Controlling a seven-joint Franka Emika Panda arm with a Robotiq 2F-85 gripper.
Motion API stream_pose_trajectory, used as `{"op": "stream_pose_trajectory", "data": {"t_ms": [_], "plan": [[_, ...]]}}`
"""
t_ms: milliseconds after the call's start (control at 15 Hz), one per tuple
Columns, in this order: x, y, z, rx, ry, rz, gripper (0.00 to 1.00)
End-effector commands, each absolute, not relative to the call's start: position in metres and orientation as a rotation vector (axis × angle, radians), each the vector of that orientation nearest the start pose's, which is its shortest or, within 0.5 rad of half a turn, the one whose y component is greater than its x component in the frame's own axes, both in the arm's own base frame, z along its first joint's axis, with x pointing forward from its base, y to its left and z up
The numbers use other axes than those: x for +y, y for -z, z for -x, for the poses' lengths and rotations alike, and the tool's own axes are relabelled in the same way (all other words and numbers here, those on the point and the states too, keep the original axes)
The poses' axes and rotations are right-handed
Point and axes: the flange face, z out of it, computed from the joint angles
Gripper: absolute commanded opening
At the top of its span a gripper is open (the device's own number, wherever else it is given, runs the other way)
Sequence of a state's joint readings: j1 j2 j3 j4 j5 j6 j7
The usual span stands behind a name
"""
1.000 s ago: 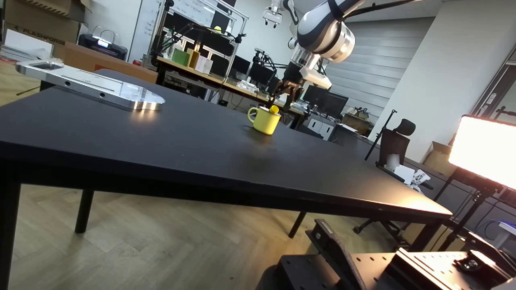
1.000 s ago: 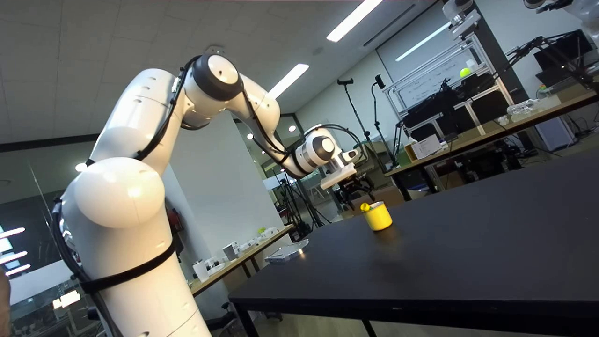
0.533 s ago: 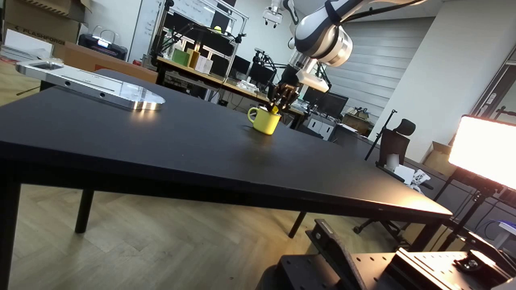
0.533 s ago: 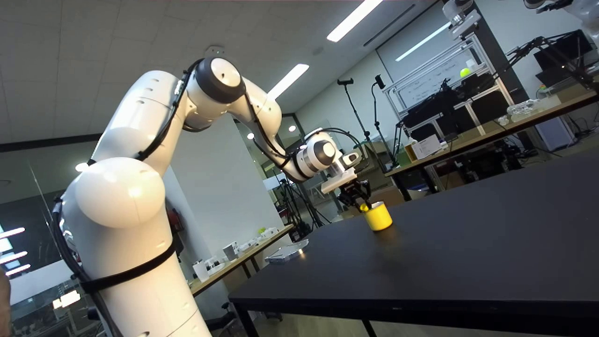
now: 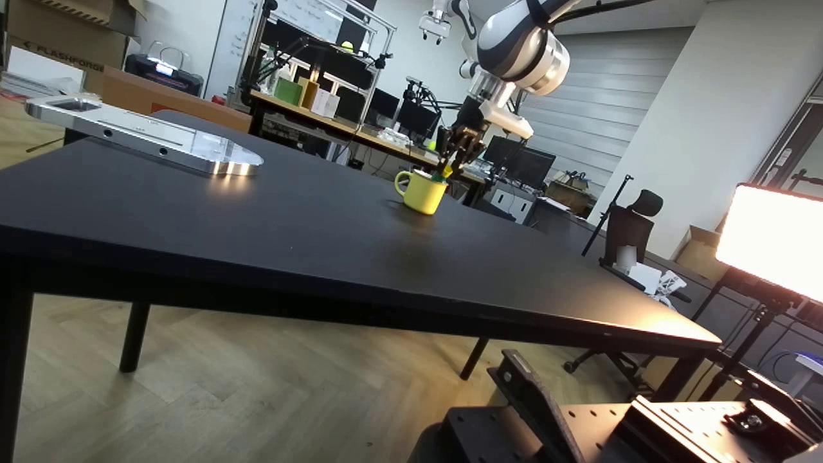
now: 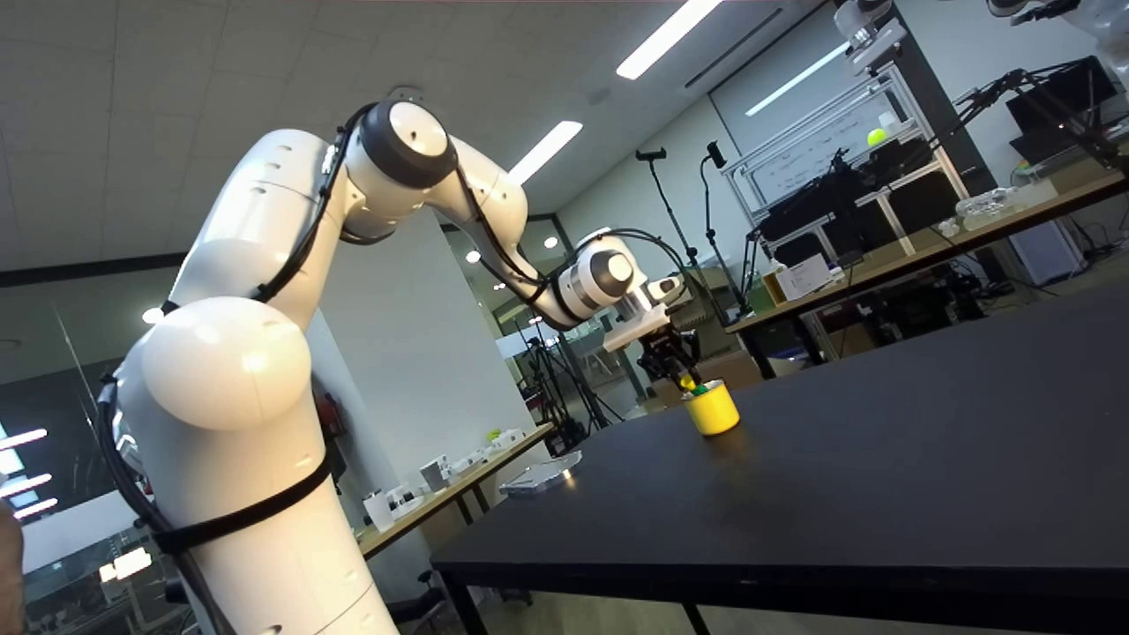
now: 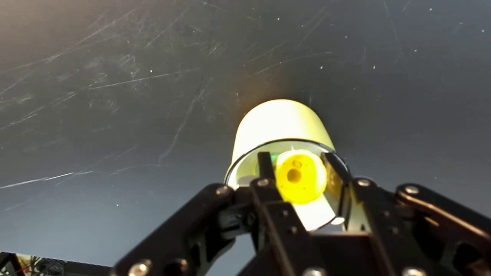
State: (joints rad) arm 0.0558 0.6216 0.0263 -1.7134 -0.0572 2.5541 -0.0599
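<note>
On a black table [image 5: 308, 244], a yellow mug [image 5: 424, 195] stands upright, a yellow-topped object [image 7: 301, 180] in its mouth, a gripper [image 7: 297, 163] clamping that top.

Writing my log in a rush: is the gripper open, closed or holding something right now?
Gripper: closed, holding the yellow-topped object at the mouth of the yellow mug.

In an exterior view the arm [image 6: 265, 212] rises from the shoulder [image 6: 220, 362], bends at the elbow [image 6: 413, 145] and slopes down to the wrist [image 6: 600, 280], the claw [image 6: 687, 384] pointing downward. In the wrist view its two fingers [image 7: 266, 166] are clamped in a grip, nearly parallel, a narrow gap between them.
</note>
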Motion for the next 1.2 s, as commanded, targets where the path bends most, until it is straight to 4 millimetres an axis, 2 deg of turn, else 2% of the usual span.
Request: {"op": "stream_pose_trajectory", "data": {"t_ms": [0,267,400,533,733,933,1133], "plan": [[0.043,-0.306,-0.692,-0.163,0.349,3.113,0.10],[0.018,-0.355,-0.688,-0.096,0.313,3.131,0.10],[-0.003,-0.372,-0.683,-0.052,0.260,3.185,0.10],[-0.034,-0.378,-0.678,0.018,0.189,3.248,0.10],[-0.084,-0.374,-0.668,0.145,0.079,3.296,0.10],[-0.131,-0.359,-0.656,0.280,-0.076,3.289,0.10],[-0.161,-0.342,-0.643,0.335,-0.177,3.194,0.10]]}}
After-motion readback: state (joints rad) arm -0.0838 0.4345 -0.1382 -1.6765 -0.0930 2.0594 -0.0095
